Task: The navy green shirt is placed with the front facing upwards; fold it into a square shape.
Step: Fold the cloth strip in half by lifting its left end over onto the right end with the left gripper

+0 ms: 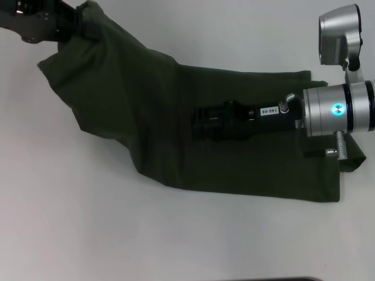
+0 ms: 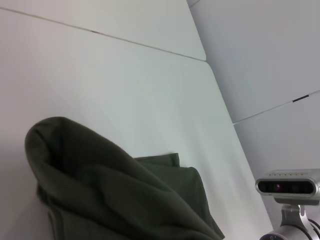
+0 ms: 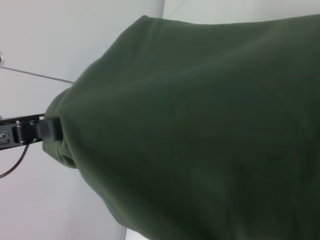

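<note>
Lifting a shirt corner at the upper left

The navy green shirt point(image 1: 176, 117) is spread across the middle of the white table point(image 1: 88, 234), plain green cloth showing, with its right edge reaching the right side of the head view. Its upper-left part is raised off the surface and bunched, pinched by the left gripper point(image 1: 70, 26) at the upper left of the frame. The right gripper point(image 1: 202, 122) is seen at the centre of the frame, over the cloth; whether its fingers are spread or pressed together cannot be told. In the left wrist view the shirt's lifted fold point(image 2: 100, 180) is draped above the table.
</note>
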Robot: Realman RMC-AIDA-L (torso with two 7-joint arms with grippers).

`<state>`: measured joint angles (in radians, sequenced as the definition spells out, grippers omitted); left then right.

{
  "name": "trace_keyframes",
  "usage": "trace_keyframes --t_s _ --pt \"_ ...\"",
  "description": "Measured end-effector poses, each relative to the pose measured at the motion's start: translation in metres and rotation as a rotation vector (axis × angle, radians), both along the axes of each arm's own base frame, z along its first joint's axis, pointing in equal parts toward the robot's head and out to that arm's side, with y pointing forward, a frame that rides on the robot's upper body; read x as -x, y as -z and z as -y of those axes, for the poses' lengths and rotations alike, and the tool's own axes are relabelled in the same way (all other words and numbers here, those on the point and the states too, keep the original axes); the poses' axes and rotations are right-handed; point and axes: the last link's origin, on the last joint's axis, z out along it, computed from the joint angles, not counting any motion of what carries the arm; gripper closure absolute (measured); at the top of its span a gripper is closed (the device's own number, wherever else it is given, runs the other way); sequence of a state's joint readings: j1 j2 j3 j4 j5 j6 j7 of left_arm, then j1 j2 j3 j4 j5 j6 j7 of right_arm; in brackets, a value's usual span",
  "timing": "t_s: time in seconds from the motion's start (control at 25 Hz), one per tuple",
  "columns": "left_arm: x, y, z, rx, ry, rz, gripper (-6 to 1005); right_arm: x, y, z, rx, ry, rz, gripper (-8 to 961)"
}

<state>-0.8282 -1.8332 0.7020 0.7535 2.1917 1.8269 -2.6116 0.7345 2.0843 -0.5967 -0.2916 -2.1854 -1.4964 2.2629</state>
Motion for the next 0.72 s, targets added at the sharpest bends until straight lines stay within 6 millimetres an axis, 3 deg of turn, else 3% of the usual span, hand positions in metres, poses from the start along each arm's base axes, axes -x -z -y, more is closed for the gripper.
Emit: trace_keyframes --t_s 0.36,0.56,0.72 --pt "-0.005 0.0 -0.003 -0.005 0.014 0.003 943 -0.008 0.012 0.001 0.017 0.054 0.065 199" --pt "-0.005 -0.001 -0.004 -0.014 0.012 0.002 943 -0.011 0.027 0.001 0.026 0.096 0.125 466" --pt "-0.005 0.001 -0.004 -0.013 0.012 0.003 943 -0.006 0.036 -0.003 0.008 0.101 0.128 753"
